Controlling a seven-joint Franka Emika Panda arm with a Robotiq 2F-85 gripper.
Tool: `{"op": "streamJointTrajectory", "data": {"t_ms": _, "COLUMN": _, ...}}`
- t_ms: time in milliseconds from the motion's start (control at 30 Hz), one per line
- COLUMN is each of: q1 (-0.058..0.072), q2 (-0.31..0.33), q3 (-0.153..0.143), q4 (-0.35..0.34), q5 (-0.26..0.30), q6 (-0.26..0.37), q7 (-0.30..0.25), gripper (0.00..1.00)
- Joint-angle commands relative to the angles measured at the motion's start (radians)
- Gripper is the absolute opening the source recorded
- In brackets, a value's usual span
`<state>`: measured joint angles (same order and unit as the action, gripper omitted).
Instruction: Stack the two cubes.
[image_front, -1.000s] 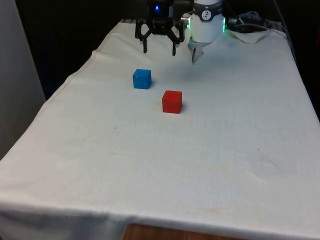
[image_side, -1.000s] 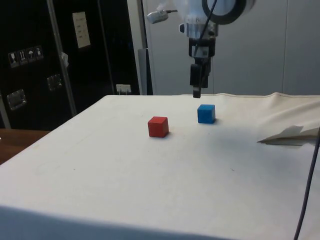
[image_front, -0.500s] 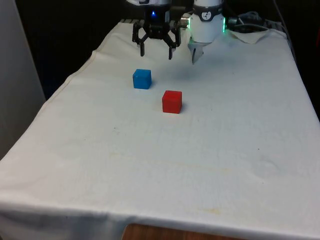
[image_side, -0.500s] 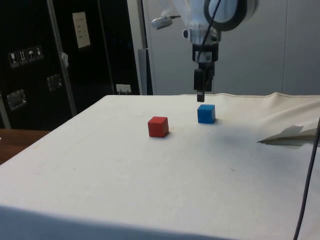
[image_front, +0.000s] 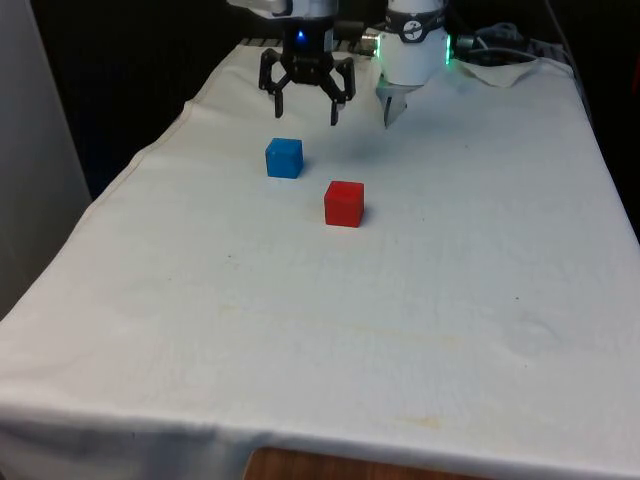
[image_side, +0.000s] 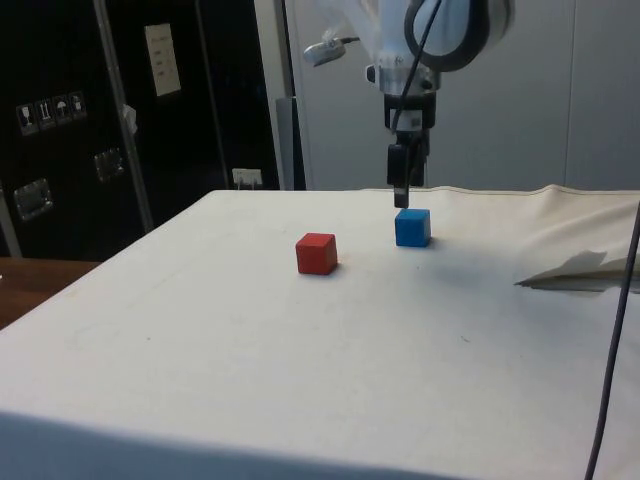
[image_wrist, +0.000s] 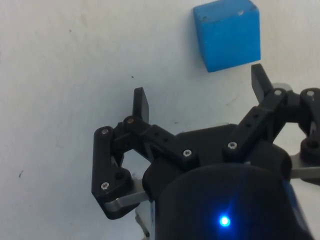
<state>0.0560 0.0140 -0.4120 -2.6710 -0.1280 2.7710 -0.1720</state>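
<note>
The table under its white cloth (image_front: 420, 300) is carrying no bin, tray or other container, only two small solid cubes sitting well apart from the edges. The white arm's black two-finger gripper (image_front: 306, 108) is hanging with its jaws spread wide and empty, above and just beyond the blue cube (image_front: 284, 158), which is resting near the red cube (image_front: 344, 203) without touching it. Judging the step as the approach, the jaws should be centring over the blue cube (image_wrist: 227, 34), squared to its flat faces, before lowering
</note>
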Motion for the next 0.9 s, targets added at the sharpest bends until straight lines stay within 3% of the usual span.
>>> {"op": "streamJointTrajectory", "data": {"t_ms": 0, "q1": -0.003, "q2": 0.008, "q3": -0.004, "q4": 0.005, "q5": -0.011, "q6": 0.005, "q7": 0.005, "gripper": 1.0}}
{"op": "streamJointTrajectory", "data": {"t_ms": 867, "q1": 0.0, "q2": 0.091, "q3": -0.035, "q4": 0.047, "q5": -0.004, "q6": 0.019, "q7": 0.007, "gripper": 1.0}}
